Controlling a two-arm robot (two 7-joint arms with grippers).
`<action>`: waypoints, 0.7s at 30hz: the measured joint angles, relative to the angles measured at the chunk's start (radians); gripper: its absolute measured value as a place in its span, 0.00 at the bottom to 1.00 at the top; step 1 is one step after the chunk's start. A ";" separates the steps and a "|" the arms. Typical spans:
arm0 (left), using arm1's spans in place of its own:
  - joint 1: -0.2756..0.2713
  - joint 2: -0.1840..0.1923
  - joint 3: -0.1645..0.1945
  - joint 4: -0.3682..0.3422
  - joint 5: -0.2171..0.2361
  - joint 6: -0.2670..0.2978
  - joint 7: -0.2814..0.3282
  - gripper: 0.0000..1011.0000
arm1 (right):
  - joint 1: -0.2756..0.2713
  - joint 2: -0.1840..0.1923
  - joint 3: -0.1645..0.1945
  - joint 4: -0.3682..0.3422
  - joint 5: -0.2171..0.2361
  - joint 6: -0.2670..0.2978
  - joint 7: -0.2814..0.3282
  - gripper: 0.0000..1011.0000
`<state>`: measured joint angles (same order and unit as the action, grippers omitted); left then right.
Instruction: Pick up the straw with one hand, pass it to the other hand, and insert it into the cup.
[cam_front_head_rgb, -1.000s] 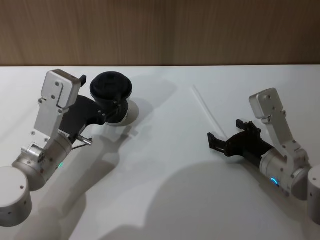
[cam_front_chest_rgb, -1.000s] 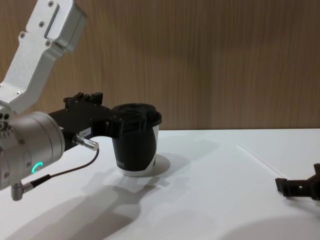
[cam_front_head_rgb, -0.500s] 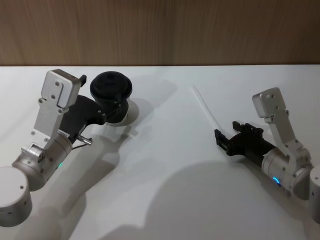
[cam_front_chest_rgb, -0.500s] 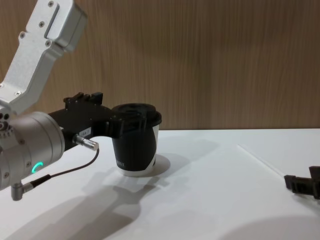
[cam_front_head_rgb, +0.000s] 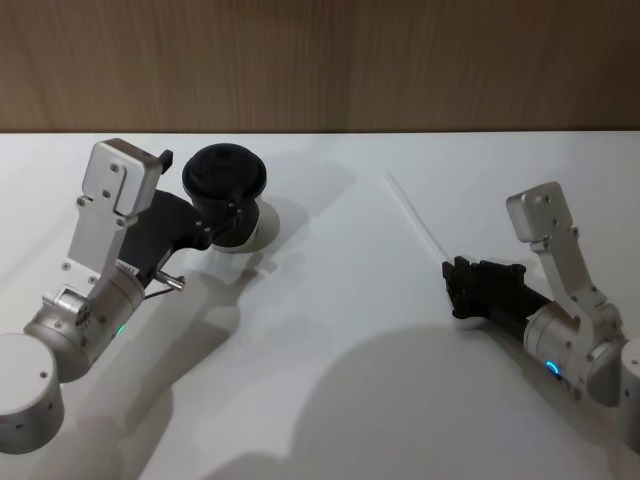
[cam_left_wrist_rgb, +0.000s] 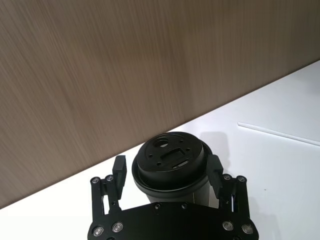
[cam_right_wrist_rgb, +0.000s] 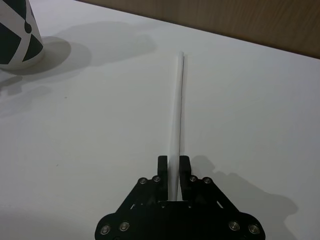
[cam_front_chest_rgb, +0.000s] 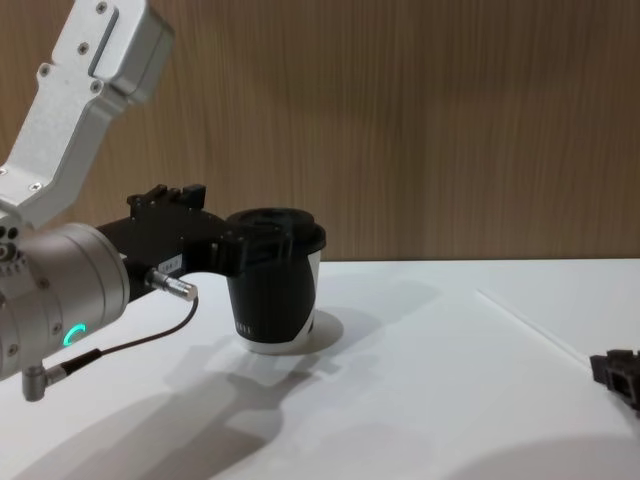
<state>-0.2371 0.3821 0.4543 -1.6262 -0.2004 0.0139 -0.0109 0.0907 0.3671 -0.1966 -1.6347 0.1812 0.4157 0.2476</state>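
The black lidded cup (cam_front_head_rgb: 225, 185) stands at the table's left, and my left gripper (cam_front_head_rgb: 215, 203) is open around it. In the left wrist view its fingers (cam_left_wrist_rgb: 119, 170) stand open on both sides of the cup (cam_left_wrist_rgb: 170, 162). The thin white straw (cam_front_head_rgb: 410, 213) lies flat on the right side of the table. My right gripper (cam_front_head_rgb: 452, 285) sits low at the straw's near end. In the right wrist view, the right gripper (cam_right_wrist_rgb: 173, 165) has both fingers closed against the straw (cam_right_wrist_rgb: 178, 110), which runs away from it. From the chest, the cup (cam_front_chest_rgb: 275, 290) is seen side-on, with the straw (cam_front_chest_rgb: 520, 318) far right.
The white table (cam_front_head_rgb: 330, 330) lies bare between the two arms. A wooden wall (cam_front_head_rgb: 320, 60) runs along its far edge. A thin dark cable (cam_front_chest_rgb: 130, 345) hangs under my left wrist.
My right gripper has stayed nearly in place, and its fingers have gone from wide open to shut on the straw's near end. The left arm and cup have barely moved.
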 joint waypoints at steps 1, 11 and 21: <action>0.000 0.000 0.000 0.000 0.000 0.000 0.000 0.99 | 0.000 0.000 0.000 0.000 0.000 0.000 0.000 0.14; 0.000 0.000 0.000 0.000 0.000 0.000 0.000 0.99 | -0.007 -0.003 0.004 0.001 -0.008 0.003 0.004 0.07; 0.000 0.000 0.000 0.000 0.000 0.000 0.000 0.99 | -0.021 -0.019 0.017 -0.004 -0.012 -0.017 0.001 0.02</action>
<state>-0.2372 0.3821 0.4542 -1.6262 -0.2004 0.0138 -0.0109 0.0701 0.3478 -0.1793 -1.6392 0.1692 0.3985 0.2490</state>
